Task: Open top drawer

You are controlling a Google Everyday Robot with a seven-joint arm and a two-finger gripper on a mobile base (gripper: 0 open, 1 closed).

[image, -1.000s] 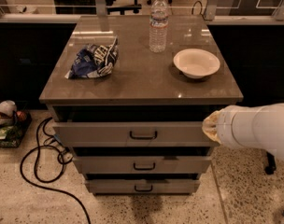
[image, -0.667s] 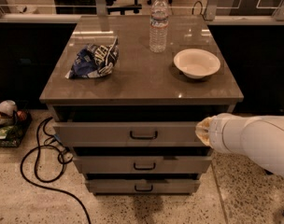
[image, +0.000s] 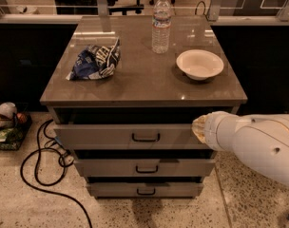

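Nearest, the white arm [image: 258, 144] reaches in from the right, below the bench's [image: 144, 90] near right corner. A black cable [image: 37, 175] loops on the floor below the near left corner. Under the near edge three grey drawers are stacked: the bottom drawer [image: 116, 189], the middle drawer [image: 106, 167] and the top drawer [image: 97, 137], whose front sits just under the near edge with a dark gap above it and a black handle [image: 145, 137] at its centre. The gripper [image: 198, 129] is at the right end of that front, well right of the handle; whether it is released or clenched cannot be told. On top, a crumpled blue chip bag [image: 96, 61] lies toward the left edge, a white bowl [image: 200, 64] toward the right edge, and a water bottle [image: 161, 25] stands upright near the far edge.
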